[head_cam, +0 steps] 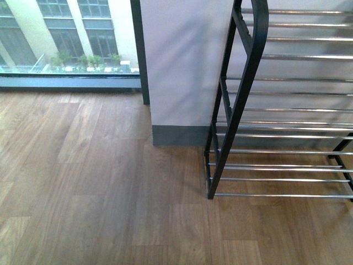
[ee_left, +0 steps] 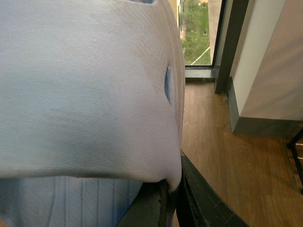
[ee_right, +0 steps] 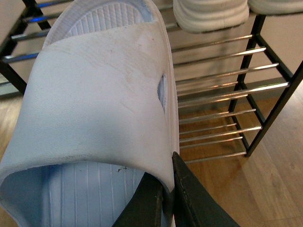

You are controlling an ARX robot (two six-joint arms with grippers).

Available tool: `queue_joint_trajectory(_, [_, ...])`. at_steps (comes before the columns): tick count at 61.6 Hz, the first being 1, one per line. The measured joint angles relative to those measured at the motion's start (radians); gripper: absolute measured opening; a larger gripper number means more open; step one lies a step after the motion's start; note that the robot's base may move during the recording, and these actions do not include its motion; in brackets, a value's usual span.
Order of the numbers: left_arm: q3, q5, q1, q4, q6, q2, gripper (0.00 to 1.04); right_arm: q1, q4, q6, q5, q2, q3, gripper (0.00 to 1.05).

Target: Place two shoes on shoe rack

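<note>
The left gripper (ee_left: 173,198) is clamped on the edge of the strap of a pale blue sandal (ee_left: 85,85), its dark fingers pinching the strap rim from both sides. The sandal hangs just ahead of the gripper and fills most of the left wrist view, with its long axis running away from the gripper. Beyond it there is wooden floor (ee_left: 222,156), a wall corner and a window. The shoe rack is barely visible from this arm, so it seems to lie off to the side and some way off.

The right gripper (ee_right: 169,198) is closed in the same way on the strap edge of a second sandal (ee_right: 94,104), toe pointing away from the gripper. The shoe rack (ee_right: 213,90) stands directly ahead of and below this sandal, its chrome bars crossing the sandal's long axis. White-soled shoes (ee_right: 208,16) already sit on an upper tier, and the lower tiers look free.

In the front view the rack (head_cam: 251,61) stands to the right and neither arm shows.

The right arm looks nearer the rack. It would need to carry its sandal forward and down onto a free tier, while the left arm would have to swing across toward the rack first.
</note>
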Motion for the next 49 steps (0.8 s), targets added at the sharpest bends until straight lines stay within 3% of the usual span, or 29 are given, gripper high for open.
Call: queue_joint_trajectory(49, [0.0, 0.0, 0.0, 0.0, 0.0, 0.0, 0.02, 0.0, 0.0, 0.0, 0.0, 0.0, 0.0, 0.02])
